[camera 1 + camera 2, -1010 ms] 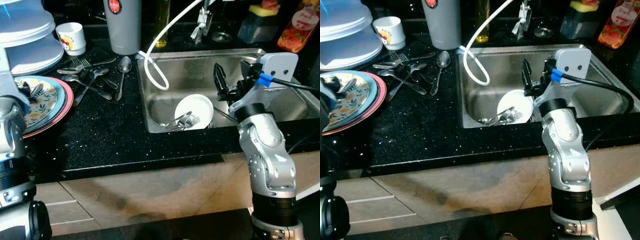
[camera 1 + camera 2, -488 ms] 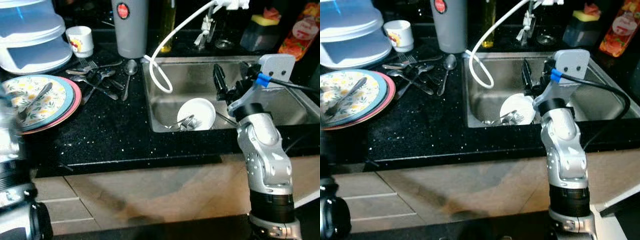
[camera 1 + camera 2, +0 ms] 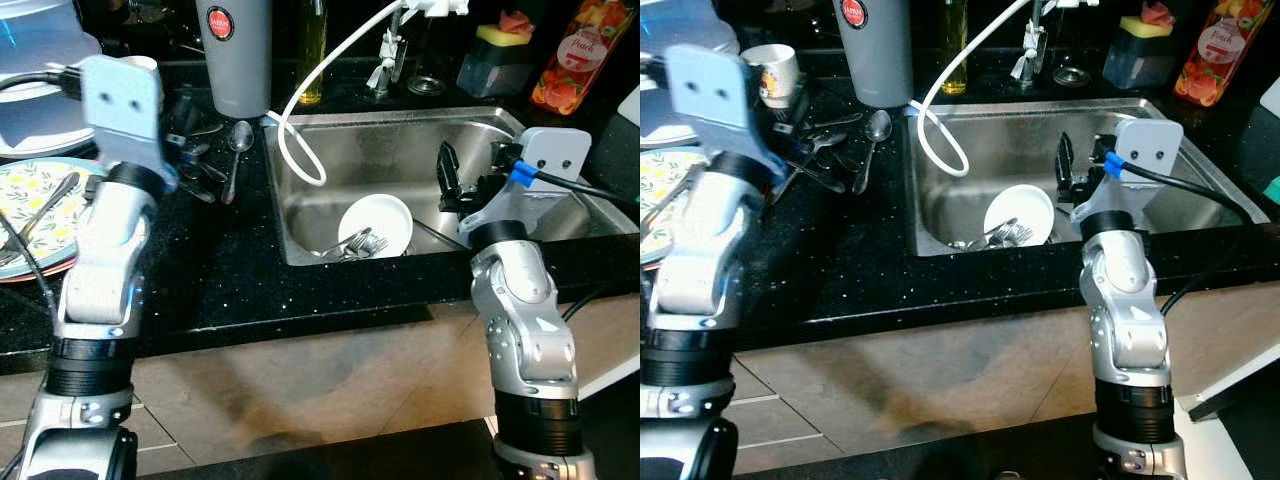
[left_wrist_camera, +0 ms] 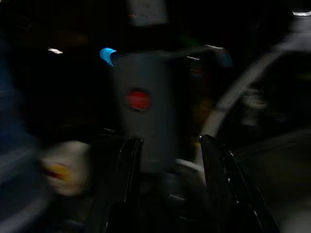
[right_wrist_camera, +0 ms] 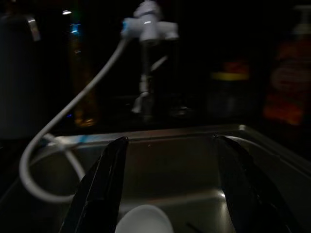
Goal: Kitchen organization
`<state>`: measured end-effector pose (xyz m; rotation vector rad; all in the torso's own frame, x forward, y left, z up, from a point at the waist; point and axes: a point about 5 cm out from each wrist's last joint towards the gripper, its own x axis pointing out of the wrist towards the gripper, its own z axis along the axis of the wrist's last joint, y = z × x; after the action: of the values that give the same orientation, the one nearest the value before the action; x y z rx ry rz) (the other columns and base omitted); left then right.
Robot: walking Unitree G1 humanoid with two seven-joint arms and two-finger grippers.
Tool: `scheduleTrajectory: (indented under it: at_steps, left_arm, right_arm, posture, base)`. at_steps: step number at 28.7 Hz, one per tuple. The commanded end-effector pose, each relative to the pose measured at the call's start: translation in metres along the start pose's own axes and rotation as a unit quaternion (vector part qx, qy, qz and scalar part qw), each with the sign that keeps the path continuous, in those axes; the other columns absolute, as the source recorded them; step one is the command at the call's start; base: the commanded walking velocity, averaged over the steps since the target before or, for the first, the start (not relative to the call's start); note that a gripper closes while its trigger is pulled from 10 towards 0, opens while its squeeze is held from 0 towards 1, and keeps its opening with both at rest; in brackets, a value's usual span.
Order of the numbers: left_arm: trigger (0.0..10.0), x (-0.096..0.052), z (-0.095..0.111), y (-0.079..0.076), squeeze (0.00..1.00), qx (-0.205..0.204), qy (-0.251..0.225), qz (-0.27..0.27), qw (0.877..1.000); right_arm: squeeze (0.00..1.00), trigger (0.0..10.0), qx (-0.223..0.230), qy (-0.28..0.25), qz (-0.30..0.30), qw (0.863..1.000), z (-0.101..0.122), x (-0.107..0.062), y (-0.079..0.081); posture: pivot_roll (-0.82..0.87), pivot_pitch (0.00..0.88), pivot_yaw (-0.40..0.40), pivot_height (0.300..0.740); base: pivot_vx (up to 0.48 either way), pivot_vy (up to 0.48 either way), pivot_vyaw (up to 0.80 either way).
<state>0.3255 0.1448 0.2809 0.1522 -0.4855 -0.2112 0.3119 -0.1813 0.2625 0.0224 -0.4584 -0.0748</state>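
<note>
A white bowl (image 3: 376,222) lies tipped on its side in the steel sink (image 3: 400,140), forks (image 3: 352,245) spilling from its mouth. The right gripper (image 3: 448,180) hovers just beside it, fingers spread and empty. Over the loose cutlery (image 3: 825,140) on the counter, the left gripper (image 4: 170,150) faces the grey tumbler (image 3: 233,50); its fingers appear parted, though that view is blurred. Best lower the right gripper squarely over the bowl's rim, clear of the forks.

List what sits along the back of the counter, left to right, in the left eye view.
Grey tumbler → oil bottle → tap → sponge holder → red bottle.
</note>
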Motion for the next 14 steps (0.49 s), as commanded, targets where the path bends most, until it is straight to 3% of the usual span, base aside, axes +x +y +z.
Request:
scheduleTrajectory:
  at_steps: [1,5,14]
  left_arm:
    - [10.0,-0.001,-0.002,-0.011,0.0,-0.007,0.002,-0.017,1.0]
    - [10.0,0.002,-0.002,-0.03,0.0,-0.037,-0.001,-0.023,0.999]
    - [10.0,0.005,-0.004,-0.029,0.0,-0.034,0.012,-0.006,0.999]
  right_arm:
    - [0.0,10.0,-0.001,0.007,-0.014,1.0,-0.006,-0.003,-0.004]
    - [0.0,10.0,0.009,0.016,-0.024,1.0,-0.01,-0.004,-0.005]
    - [0.0,10.0,0.01,0.019,-0.028,0.999,-0.011,-0.004,-0.005]
  posture:
    - [0.04,0.061,0.011,0.74]
    - [0.03,0.06,0.012,0.74]
    - [0.03,0.062,0.007,0.74]
  base:
    - [0.0,0.0,0.0]
    - [0.0,0.0,0.0]
    - [0.0,0.0,0.0]
